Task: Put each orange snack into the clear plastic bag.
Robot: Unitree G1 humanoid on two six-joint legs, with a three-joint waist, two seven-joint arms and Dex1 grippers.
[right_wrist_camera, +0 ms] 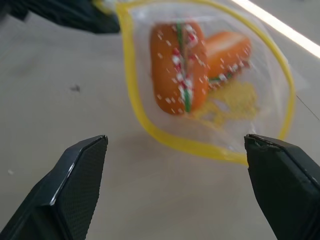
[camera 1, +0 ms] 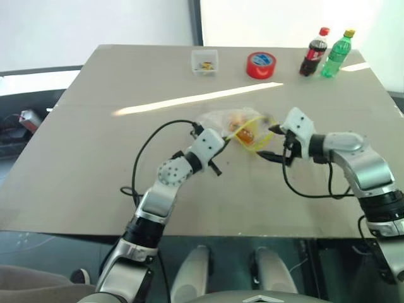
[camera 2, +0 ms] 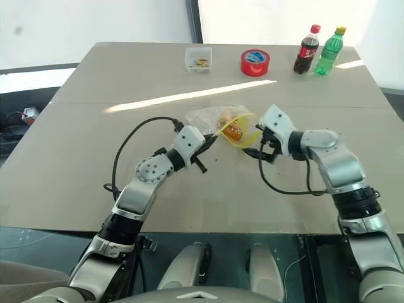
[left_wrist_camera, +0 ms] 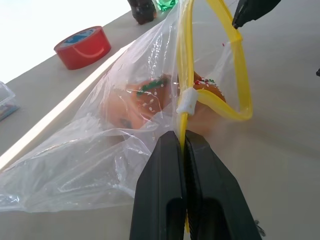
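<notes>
Now we are holding the clear bag (left_wrist_camera: 90,150) by its yellow seal, left claw (left_wrist_camera: 184,145) clamped, on the bench (camera 1: 95,126). Both orange snacks (right_wrist_camera: 180,65) are sitting inside. Our right claw (right_wrist_camera: 175,165) is gaping empty; sealing probably comes next.

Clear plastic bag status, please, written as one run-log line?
clear plastic bag: mouth open | orange snacks: both inside | left tool: pinching yellow seal strip | right tool: open, empty

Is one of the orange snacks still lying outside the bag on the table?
No, both orange snacks lie inside the clear plastic bag, behind its yellow seal strip, as the right wrist view shows.
</notes>
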